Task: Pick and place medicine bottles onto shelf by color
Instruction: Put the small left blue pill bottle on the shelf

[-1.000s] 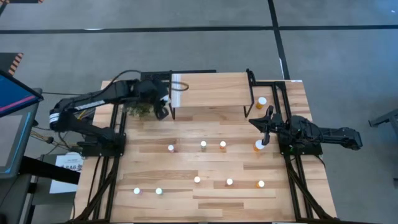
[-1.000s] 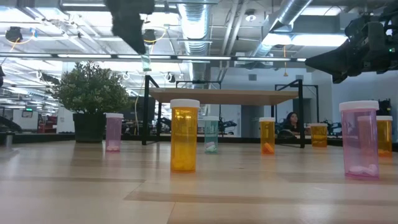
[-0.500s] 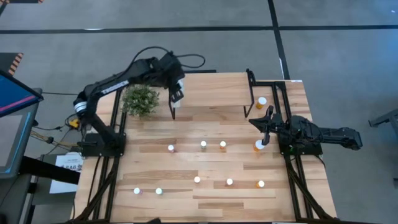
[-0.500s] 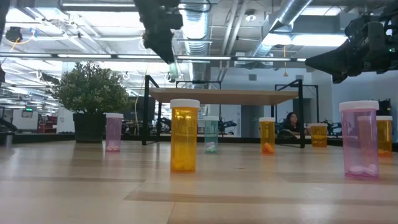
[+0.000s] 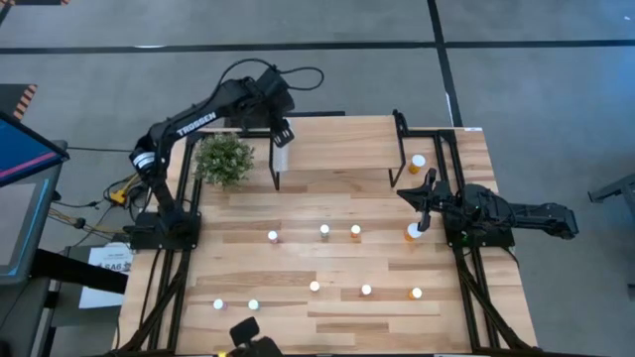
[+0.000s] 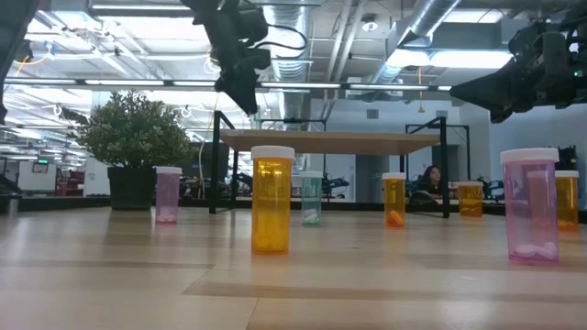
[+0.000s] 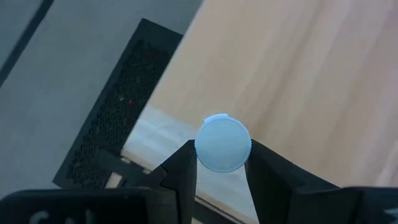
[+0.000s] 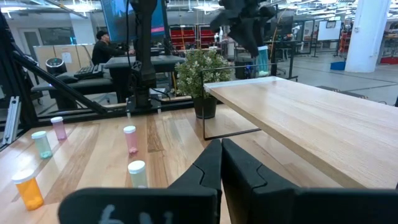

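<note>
The left gripper (image 7: 221,163) pinches a green bottle (image 7: 223,144) with a ridged round white cap above the smooth light-wood shelf (image 5: 337,144); its body is hidden. The right gripper (image 8: 221,163) is closed, empty.

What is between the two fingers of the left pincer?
A white-capped bottle, gripped between the left pincer's fingers over the shelf; the left wrist view shows it.

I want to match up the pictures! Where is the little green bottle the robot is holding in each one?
High view: the small white-capped green bottle is in the left gripper, over the light-wood shelf, at its left end.
Low view: upper middle, just above the shelf.
Left wrist view: centre, white cap between the fingers.
Right wrist view: top, beyond the shelf.
Shared landmark: the shelf.
</note>
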Tool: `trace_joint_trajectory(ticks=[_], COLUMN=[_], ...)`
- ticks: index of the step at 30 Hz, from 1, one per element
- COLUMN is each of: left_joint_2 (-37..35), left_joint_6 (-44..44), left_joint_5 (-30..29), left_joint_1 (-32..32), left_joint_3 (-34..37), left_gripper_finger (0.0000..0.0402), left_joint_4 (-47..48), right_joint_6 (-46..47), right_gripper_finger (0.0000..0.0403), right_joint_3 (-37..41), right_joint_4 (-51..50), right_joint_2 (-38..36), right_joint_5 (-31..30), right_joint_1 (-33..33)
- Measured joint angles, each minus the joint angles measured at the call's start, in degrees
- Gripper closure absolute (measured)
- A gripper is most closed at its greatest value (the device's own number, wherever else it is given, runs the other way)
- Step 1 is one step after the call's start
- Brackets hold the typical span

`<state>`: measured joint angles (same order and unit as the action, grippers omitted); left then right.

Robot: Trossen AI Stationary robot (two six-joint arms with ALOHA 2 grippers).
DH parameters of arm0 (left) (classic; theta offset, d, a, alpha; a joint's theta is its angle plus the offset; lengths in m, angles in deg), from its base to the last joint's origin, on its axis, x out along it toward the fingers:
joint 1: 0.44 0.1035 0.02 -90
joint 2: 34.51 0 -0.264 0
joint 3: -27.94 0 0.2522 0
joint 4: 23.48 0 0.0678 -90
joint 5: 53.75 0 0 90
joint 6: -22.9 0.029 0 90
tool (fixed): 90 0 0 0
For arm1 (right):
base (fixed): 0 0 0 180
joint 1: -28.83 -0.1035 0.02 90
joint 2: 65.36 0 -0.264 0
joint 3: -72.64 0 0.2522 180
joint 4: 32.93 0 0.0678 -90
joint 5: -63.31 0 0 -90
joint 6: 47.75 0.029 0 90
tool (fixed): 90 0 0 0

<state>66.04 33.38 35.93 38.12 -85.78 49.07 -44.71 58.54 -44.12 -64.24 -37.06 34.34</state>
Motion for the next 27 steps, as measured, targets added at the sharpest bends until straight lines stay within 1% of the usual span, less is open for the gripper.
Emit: trace_joint_trajectory(ticks=[7,27], left_joint_2=[0.0,1.8], left_joint_6=[0.1,0.9], left_joint_5=[0.0,1.5], left_joint_1=[2.0,2.0], left_joint_3=[0.0,0.1], left_gripper_finger=[0.0294,0.0294], left_joint_4=[-1.4,-1.0], right_joint_6=[0.0,0.0], right_gripper_finger=[0.037,0.037], right_joint_3=[0.0,0.0], right_joint_4=[0.0,0.0], right_joint_2=[0.0,0.0], right_joint_5=[0.0,0.0], right_joint_1=[0.0,0.0])
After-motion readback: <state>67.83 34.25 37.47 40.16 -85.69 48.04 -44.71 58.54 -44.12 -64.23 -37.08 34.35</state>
